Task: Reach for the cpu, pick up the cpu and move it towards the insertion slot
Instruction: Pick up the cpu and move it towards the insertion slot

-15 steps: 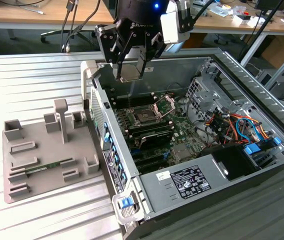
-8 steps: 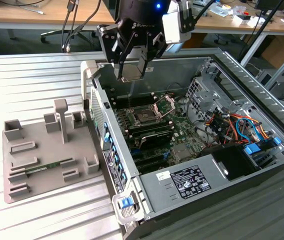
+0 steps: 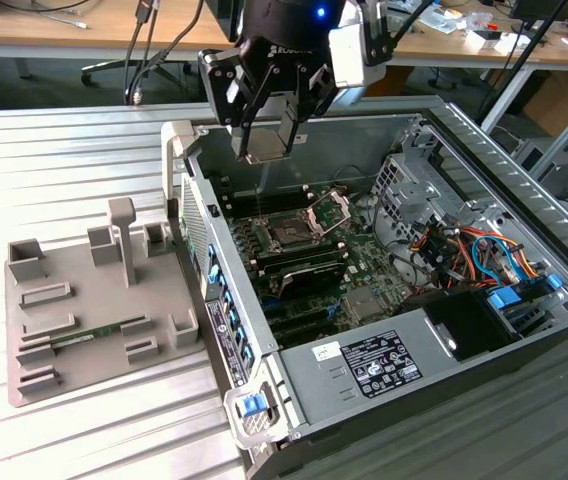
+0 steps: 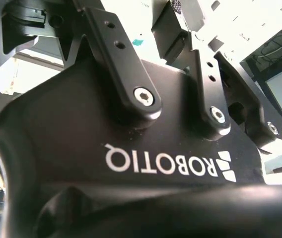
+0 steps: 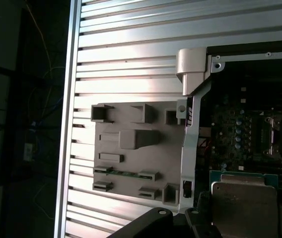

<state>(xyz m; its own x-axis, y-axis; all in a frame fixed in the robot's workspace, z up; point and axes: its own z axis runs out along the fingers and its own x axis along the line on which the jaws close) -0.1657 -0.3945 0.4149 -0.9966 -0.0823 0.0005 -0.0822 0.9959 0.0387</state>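
Open computer case (image 3: 494, 160) on ribbed metal table (image 3: 64, 150). Grey holder plate (image 3: 104, 300) at case's 9 o'clock; green memory stick (image 3: 89, 337) in it. Coloured cables (image 3: 469, 250) inside case, 3 o'clock.

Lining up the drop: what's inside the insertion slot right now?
The insertion slot shows a bare dark centre, its silver frame hinged up. The cpu hangs above the case, held in the pincer. Contacts are too small to tell.

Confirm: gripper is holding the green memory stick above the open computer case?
No. The gripper holds the silvery square chip, not the memory stick, which lies on the grey tray. It is above the open computer case, as the exterior view shows.
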